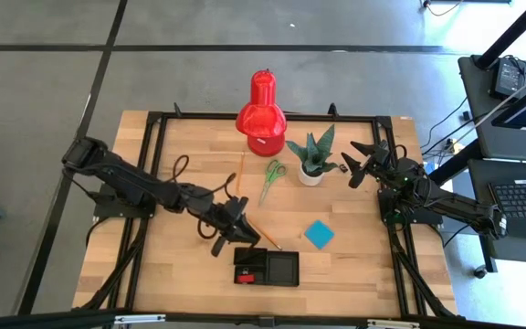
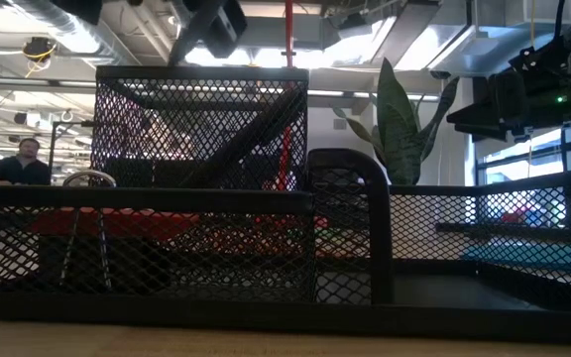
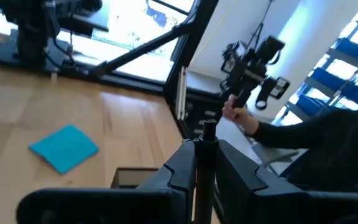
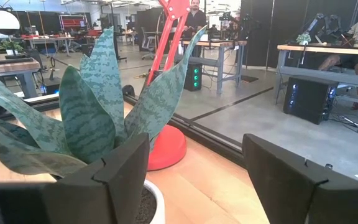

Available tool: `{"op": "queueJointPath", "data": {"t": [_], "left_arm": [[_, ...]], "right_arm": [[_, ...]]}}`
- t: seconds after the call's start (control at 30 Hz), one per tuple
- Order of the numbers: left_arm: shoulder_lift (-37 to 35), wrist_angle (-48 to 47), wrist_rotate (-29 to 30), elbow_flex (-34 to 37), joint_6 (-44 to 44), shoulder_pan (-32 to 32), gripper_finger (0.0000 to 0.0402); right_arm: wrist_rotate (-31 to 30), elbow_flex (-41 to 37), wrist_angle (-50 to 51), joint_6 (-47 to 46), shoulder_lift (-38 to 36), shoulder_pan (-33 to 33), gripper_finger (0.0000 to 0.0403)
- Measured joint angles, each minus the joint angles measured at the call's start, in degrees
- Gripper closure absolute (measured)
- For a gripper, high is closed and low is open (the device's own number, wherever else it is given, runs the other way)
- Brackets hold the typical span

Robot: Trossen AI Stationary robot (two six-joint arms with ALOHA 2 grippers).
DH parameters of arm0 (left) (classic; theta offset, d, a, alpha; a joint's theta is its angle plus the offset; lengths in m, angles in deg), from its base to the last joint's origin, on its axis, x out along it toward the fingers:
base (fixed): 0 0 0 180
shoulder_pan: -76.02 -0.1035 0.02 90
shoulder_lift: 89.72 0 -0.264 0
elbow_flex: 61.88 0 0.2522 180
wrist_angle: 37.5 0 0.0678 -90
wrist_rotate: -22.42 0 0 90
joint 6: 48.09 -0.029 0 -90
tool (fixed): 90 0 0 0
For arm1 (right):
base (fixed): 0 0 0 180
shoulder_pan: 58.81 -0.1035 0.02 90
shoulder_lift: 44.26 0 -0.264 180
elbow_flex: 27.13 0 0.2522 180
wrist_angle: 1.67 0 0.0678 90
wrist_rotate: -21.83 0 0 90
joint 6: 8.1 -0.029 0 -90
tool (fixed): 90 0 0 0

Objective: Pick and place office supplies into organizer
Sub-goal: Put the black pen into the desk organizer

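Note:
My left gripper (image 1: pixel 229 230) is shut on a black pen (image 3: pixel 206 146) and hovers just to the far left of the black organizer (image 1: pixel 268 268). A small red piece (image 1: pixel 245 272) lies in the organizer's left compartment. An orange pencil (image 1: pixel 265 237) lies beside the gripper, and another orange pencil (image 1: pixel 242 170) lies farther back. The green-handled scissors (image 1: pixel 271 179) and the blue note pad (image 1: pixel 319 235) lie on the table. My right gripper (image 1: pixel 359 163) is open and empty beside the plant (image 1: pixel 313 157). My left gripper pinches the black pen's shaft (image 3: pixel 204 167) between its two fingers. One end of the pen (image 3: pixel 209 124) sticks out past the fingertips. The pen is lifted clear of the table.
A red lamp (image 1: pixel 261 110) stands at the far middle. The potted plant stands right in front of my right gripper (image 4: pixel 194 163). The note pad (image 3: pixel 64 147) lies right of the organizer. A person's hand (image 3: pixel 232 112) and a dark sleeve show beyond the table.

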Motion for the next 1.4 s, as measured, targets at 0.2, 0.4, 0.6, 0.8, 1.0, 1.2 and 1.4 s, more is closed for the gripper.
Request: {"op": "queueJointPath", "data": {"t": [0.2,0.4,0.6,0.8,1.0,1.2,1.4], "left_arm": [[3.13,1.48,0.44,0.0,0.13,0.47,0.0359],[6.37,-4.91,0.39,-4.52,0.07,0.53,0.0359],[10.74,-14.03,-0.27,-10.29,-0.46,0.7,0.0359],[13.67,-16.03,-0.26,-12.68,-0.61,1.67,0.0359],[14.35,-20.4,2.07,-12.68,-0.68,2.89,0.0359],[14.35,-21.84,5.12,-12.68,-0.77,3.55,0.0359],[14.35,-22.24,6.05,-12.68,-0.98,3.58,0.0353]], "right_arm": [[0.0,0.0,0.02,-1.33,0.0,-0.01,0.0143],[0.02,0.0,0.04,-1.34,0.02,-0.02,0.0143],[0.0,0.0,0.02,-1.3,0.02,0.0,0.0143],[0.0,0.0,0.01,-1.3,0.02,0.0,0.0143],[0.02,0.0,0.01,-1.29,0.02,-0.01,0.0143],[0.0,0.0,0.02,-1.3,0.02,0.0,0.0143],[0.01,-0.01,0.02,-1.3,0.02,-0.01,0.0143]]}}
